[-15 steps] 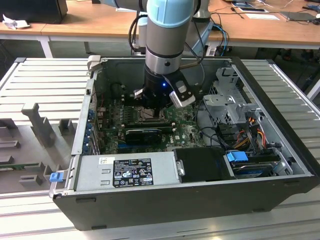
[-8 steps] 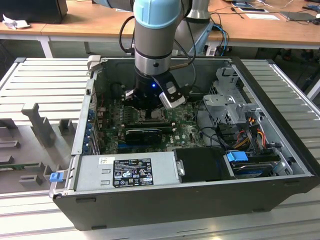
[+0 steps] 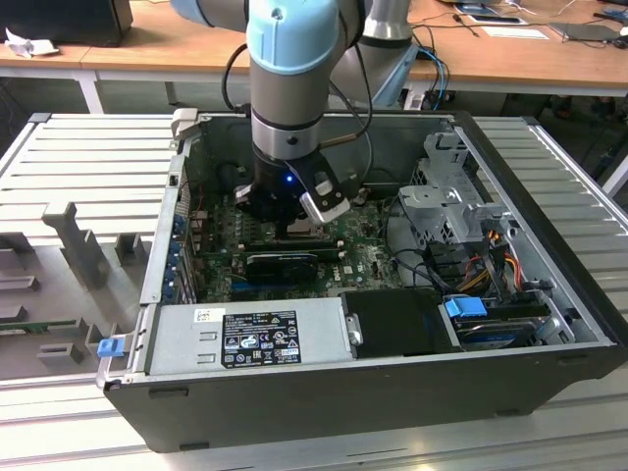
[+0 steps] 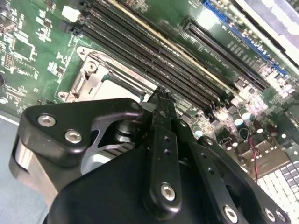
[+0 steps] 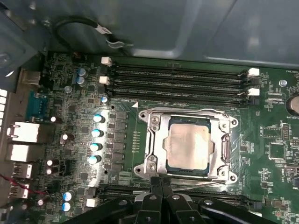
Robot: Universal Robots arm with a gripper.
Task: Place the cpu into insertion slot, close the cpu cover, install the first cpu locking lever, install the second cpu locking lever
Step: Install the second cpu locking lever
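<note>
My jaws, pressed together and holding nothing, sit at the near rim of the cpu cover [image 5: 189, 144], the cpu [image 5: 188, 148] seated just beyond.

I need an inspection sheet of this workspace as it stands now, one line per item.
Surface: ribbed metal table carrying an open computer case.
Job's things: cpu lies in the insertion slot; cpu cover lies down around it.
Clutter: grey fixture blocks on the table.
Grippers: gripper fingertips together at the socket's edge, holding nothing.
Cables: black cable looped beside the board; coloured wires by the drive cage.
Surroundings: wooden desks behind.
</note>
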